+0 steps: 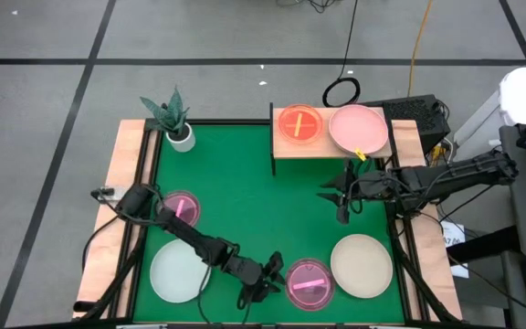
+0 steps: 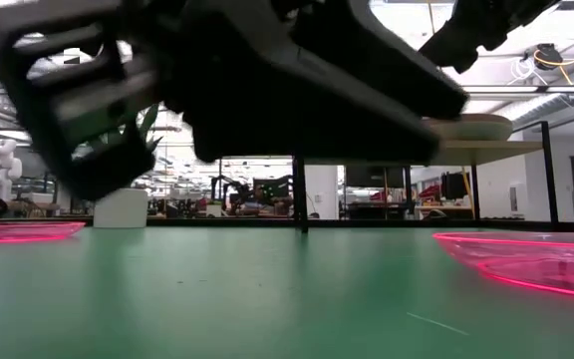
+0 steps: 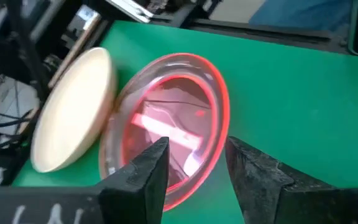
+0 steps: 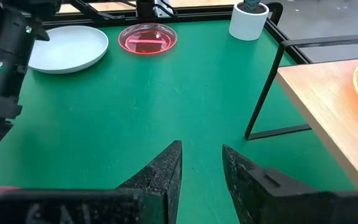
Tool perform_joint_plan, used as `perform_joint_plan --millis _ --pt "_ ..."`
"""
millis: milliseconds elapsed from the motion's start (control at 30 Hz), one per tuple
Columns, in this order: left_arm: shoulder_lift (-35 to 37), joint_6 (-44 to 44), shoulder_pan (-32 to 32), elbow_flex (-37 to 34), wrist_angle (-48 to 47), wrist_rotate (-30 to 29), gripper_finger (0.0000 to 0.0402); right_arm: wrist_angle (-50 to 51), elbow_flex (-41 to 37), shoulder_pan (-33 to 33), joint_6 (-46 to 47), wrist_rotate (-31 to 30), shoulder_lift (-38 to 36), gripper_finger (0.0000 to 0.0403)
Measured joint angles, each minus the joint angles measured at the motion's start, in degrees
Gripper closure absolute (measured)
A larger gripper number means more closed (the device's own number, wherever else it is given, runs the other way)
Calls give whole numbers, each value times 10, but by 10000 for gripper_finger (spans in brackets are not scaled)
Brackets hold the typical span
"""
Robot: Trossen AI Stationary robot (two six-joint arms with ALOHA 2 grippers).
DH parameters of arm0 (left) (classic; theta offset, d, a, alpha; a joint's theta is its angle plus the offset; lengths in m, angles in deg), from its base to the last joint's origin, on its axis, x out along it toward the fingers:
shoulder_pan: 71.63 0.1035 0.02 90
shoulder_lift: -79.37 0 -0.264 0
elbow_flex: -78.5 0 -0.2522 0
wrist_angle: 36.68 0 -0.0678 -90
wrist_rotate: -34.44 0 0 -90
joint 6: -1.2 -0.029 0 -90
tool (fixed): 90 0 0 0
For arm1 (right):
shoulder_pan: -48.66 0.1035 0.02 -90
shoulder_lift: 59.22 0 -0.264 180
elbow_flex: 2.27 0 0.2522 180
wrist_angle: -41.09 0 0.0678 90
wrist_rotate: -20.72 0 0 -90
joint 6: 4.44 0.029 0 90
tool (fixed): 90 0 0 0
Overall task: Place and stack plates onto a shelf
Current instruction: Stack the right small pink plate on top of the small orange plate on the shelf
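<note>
A green tabletop with wooden side strips, seen from above, carries a small light-wood shelf on thin dark legs at its far right corner. On the shelf sit a see-through orange plate and, just beside it, a larger pink plate. The right pincer hangs over the tabletop just in front of the shelf, its fingers parted and holding nothing. The left pincer is low near the front edge, released, its two fingers spread just short of a see-through magenta plate with a stick-like mark. A beige plate lies right beside that magenta plate, toward the right edge; their rims look to be touching. Near the left edge lie a pale blue-green plate at the front and a second magenta plate behind it, partly hidden by the left arm. A potted plant in a white pot stands at the far left corner
</note>
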Motion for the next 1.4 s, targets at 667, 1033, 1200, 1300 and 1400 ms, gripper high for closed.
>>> perform_joint_plan --millis 667,1033,1200,1300,1400 --pt "-28 -27 9 17 -84 -14 234 -2 -19 23 15 0 0 303" --pt "-28 -37 17 16 -79 -3 234 -2 -19 23 15 -1 0 303" --pt "-28 -94 14 16 -56 -6 234 -2 -19 23 15 -1 0 303" --pt "-28 -119 20 16 -50 -5 234 -2 -19 23 15 -1 0 303" --pt "-29 -150 30 16 -41 -7 234 -2 -19 23 15 -1 0 303"
